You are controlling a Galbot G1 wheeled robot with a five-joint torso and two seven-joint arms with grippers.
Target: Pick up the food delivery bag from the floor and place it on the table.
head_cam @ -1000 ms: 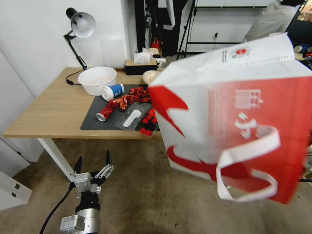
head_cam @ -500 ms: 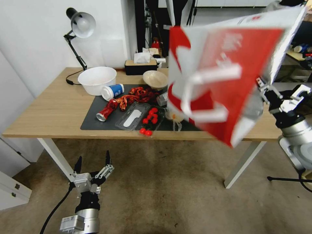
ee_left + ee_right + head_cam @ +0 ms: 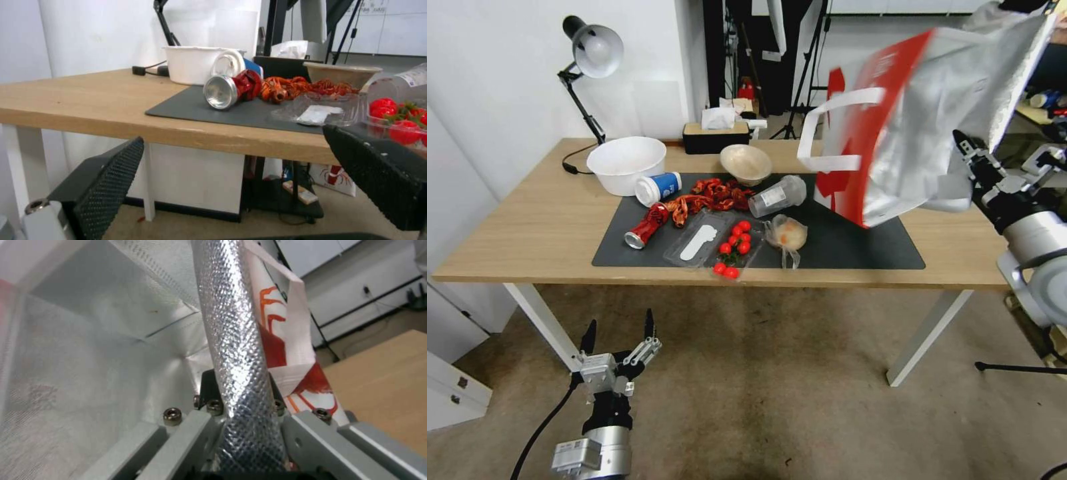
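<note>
Bright, even indoor light; motion-blurred bag (image 3: 920, 127); wide-angle edge distortion.

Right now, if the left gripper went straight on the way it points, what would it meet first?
Probably the table's front edge. The left gripper is open, at about tabletop height, and its wrist view looks right at that edge; depth is unclear, so it might pass just underneath.

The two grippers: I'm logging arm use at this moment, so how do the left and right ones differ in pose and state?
The left gripper points level in front of the table, at about tabletop height, while the right gripper is raised at the table's right end. The left one's fingers are spread open and empty; the right one's are clamped on the foil-lined rim of the food delivery bag, holding it tilted above the tabletop. Both have dark fingers.
</note>
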